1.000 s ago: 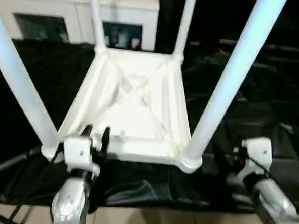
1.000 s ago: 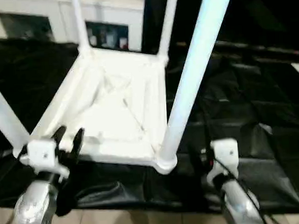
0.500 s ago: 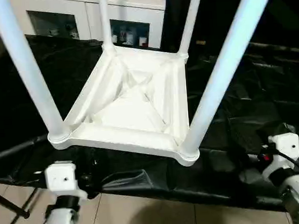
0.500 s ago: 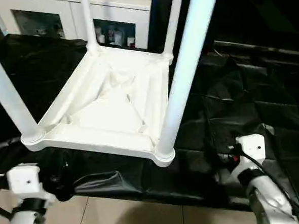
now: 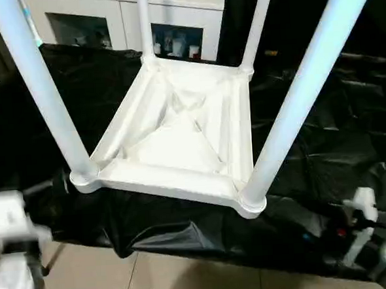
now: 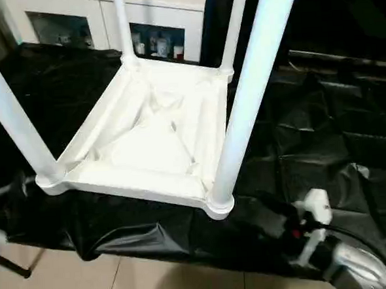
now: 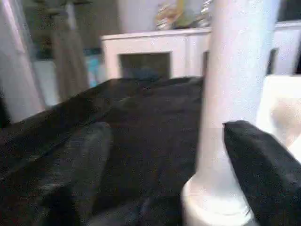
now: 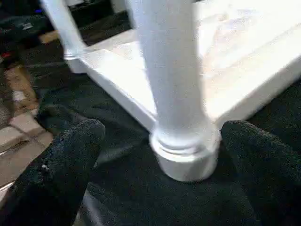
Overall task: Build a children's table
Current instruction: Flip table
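- Black sheeting (image 5: 325, 156) is covering the work surface across the frame, a white glass-door cabinet (image 5: 173, 28) standing at upper centre.
- Children's table (image 5: 179, 139) is lying upside down at centre, four legs rising.
- Left gripper (image 7: 164, 179) is moving spread beside one leg (image 7: 235, 94).
- Right gripper (image 8: 160, 165) is gaping short of the corner socket (image 8: 186, 150), not touching.

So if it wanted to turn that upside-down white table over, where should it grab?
Probably low on the near right leg, close to its corner socket, coming in level from the robot's side. The leg is round, slim enough for the right pincer, whose spread fingers have yet to reach it.
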Controlling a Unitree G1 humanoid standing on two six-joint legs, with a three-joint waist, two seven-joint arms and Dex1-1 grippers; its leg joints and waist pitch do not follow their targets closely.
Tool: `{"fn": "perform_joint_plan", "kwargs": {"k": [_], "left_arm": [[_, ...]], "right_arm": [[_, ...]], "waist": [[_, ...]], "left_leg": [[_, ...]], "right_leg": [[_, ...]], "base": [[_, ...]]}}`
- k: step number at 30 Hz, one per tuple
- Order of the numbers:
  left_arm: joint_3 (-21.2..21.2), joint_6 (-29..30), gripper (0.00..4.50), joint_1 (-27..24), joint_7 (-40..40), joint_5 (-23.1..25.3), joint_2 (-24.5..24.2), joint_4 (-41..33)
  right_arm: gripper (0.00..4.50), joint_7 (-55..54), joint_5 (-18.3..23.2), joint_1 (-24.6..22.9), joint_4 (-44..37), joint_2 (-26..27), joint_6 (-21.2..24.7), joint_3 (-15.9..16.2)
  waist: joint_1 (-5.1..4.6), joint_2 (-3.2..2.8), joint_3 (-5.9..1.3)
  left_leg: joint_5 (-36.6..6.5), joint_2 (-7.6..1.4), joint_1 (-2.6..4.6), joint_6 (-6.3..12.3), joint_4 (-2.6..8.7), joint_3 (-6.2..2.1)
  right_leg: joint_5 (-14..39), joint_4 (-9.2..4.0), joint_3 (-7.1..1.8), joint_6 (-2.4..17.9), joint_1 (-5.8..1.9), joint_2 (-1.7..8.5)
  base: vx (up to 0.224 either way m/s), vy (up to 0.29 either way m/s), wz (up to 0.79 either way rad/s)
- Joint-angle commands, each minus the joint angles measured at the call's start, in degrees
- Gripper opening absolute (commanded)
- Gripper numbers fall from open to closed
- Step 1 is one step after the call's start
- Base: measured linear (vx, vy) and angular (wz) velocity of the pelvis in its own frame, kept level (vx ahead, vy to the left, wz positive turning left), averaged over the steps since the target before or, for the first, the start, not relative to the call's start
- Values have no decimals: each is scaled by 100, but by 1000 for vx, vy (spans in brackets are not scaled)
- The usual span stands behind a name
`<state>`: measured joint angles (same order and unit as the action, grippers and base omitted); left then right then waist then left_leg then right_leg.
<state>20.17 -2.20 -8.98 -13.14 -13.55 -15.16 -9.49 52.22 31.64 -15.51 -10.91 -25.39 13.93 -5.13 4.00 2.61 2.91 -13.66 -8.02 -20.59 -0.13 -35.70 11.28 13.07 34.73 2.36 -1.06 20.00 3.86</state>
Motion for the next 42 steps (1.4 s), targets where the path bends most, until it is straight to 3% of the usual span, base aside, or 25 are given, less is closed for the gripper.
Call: {"fn": "perform_joint_plan", "kwargs": {"k": [1,3,4,5,6,11,13,14,16,17,20,21,22,23,24,25,26,28,29,30,31,32,35,38,42], "left_arm": [[-123,214,443,143,-400,-220,-87,298],[-213,253,443,445,-618,-142,-213,739],[-222,306,443,533,-660,-174,-226,838],[-256,479,443,707,-710,-193,-262,1036],[-281,584,443,790,-722,-226,-300,1116],[-428,320,443,1259,-857,-197,-313,1648],[-430,273,443,1451,-816,-165,-303,1812],[-456,238,443,1552,-736,-48,-329,1907],[-524,357,443,1714,-613,124,-374,2044],[-553,491,417,1776,-533,182,-388,2045],[-593,597,409,1863,-378,275,-397,2047],[-590,639,389,1871,-265,286,-355,1999],[-587,658,373,1862,-238,279,-336,1968],[-614,705,373,1818,-175,316,-285,1890],[-656,745,362,1761,-102,380,-230,1806],[-723,726,365,1655,58,537,-143,1681],[-750,769,365,1596,124,556,-73,1579],[-872,891,329,1396,163,546,89,1306],[-890,908,320,1365,164,545,108,1270],[-947,981,320,1276,127,509,142,1125],[-987,1041,314,1221,114,483,157,1025],[-1019,1068,284,1191,118,472,171,938],[-1051,1067,274,1206,206,486,233,842],[-1038,1087,239,1231,234,525,267,800],[-1085,1248,224,1296,138,413,279,728]], "right_arm": [[450,18,-71,170,98,25,-13,15],[450,-342,-290,489,339,283,-261,-41],[450,-406,-297,555,361,323,-267,-45],[450,-508,-315,669,382,385,-264,-30],[450,-529,-299,708,371,383,-234,-4],[450,-549,-418,908,448,488,-253,276],[450,-635,-501,1069,545,588,-289,340],[450,-678,-530,1167,603,650,-281,380],[450,-862,-680,1392,803,835,-302,447],[450,-1015,-778,1511,934,946,-314,493],[450,-1328,-985,1707,1265,1121,-430,564],[450,-1609,-1109,1823,1549,1264,-495,558],[450,-1685,-1134,1848,1618,1307,-507,547],[450,-1759,-1190,1864,1664,1375,-612,529],[421,-1830,-1246,1873,1685,1438,-709,511],[414,-1936,-1283,1864,1695,1488,-756,475],[414,-1920,-1257,1854,1685,1507,-775,451],[401,-1940,-1284,1766,1670,1525,-819,442],[385,-1945,-1289,1750,1669,1529,-826,442],[374,-1963,-1282,1691,1610,1539,-796,446],[369,-1981,-1280,1662,1587,1553,-792,451],[357,-1996,-1265,1647,1575,1561,-772,447],[338,-2109,-1358,1736,1897,1597,-945,404],[309,-2266,-1426,1837,2081,1643,-1042,329],[282,-2657,-1422,2008,2209,1695,-1010,129]], "waist": [[17,-34,-144],[17,12,-156],[1,8,-188],[17,56,-190],[17,51,-194],[55,107,-233],[87,113,-236],[88,179,-237],[106,177,-236],[108,220,-235],[108,173,-235],[87,120,-250],[87,153,-250],[68,73,-291],[84,13,-251],[87,23,-251],[102,-93,-245],[106,-59,-209],[95,-10,-219],[92,89,-207],[122,17,-210],[118,41,-198],[117,74,-184],[105,55,-180],[95,83,-181]], "left_leg": [[-1582,-614,89,-185,657,-385],[-1490,-598,97,-239,657,-367],[-1441,-586,111,-273,647,-368],[-1318,-609,80,-289,675,-389],[-1299,-608,111,-308,662,-380],[-1027,-618,119,-202,640,-353],[-928,-611,130,-161,626,-331],[-911,-615,128,-137,623,-328],[-847,-609,136,-120,620,-325],[-799,-619,123,-130,621,-331],[-785,-624,160,-263,633,-320],[-784,-616,166,-359,636,-318],[-770,-615,158,-369,629,-314],[-717,-599,161,-406,602,-300],[-759,-616,149,-432,626,-308],[-834,-621,139,-433,633,-309],[-1007,-631,138,-470,646,-326],[-1123,-633,116,-400,659,-321],[-1177,-641,128,-397,649,-305],[-1161,-640,115,-329,643,-300],[-1041,-637,119,-260,634,-301],[-964,-639,104,-198,636,-304],[-990,-644,113,-191,647,-301],[-1092,-638,124,-297,662,-305],[-1017,-630,124,-289,663,-304]], "right_leg": [[1371,-454,-323,1034,14,577],[1354,-448,-334,1015,52,588],[1271,-425,-324,1030,43,577],[1179,-399,-318,1013,7,600],[1079,-394,-312,1033,26,586],[265,-327,-300,1174,-22,593],[146,-316,-303,1259,-18,596],[145,-318,-299,1269,-24,595],[239,-307,-303,1289,-10,610],[269,-309,-301,1294,-34,622],[146,-283,-285,1327,0,592],[-9,-271,-278,1341,-4,571],[-77,-261,-281,1358,-14,578],[-368,-247,-277,1387,-42,560],[-390,-235,-287,1401,-21,573],[-396,-244,-289,1407,-47,573],[-324,-237,-294,1426,-53,592],[-101,-275,-315,1437,-67,604],[-8,-296,-320,1444,-69,607],[147,-319,-336,1451,-80,612],[192,-315,-342,1456,-73,624],[226,-315,-339,1443,-70,619],[439,-336,-328,1376,-43,599],[644,-356,-327,1319,-25,591],[598,-348,-331,1257,-16,589]], "base": [[0,0,0],[0,0,0],[0,0,0],[0,0,0],[0,0,0],[0,0,0],[0,0,0],[0,0,0],[0,0,0],[0,0,0],[0,0,0],[0,0,0],[0,0,0],[0,0,0],[0,0,0],[0,0,0],[0,0,0],[0,0,0],[0,0,0],[0,0,0],[0,0,0],[0,0,0],[0,0,0],[0,0,0],[0,0,0]]}}
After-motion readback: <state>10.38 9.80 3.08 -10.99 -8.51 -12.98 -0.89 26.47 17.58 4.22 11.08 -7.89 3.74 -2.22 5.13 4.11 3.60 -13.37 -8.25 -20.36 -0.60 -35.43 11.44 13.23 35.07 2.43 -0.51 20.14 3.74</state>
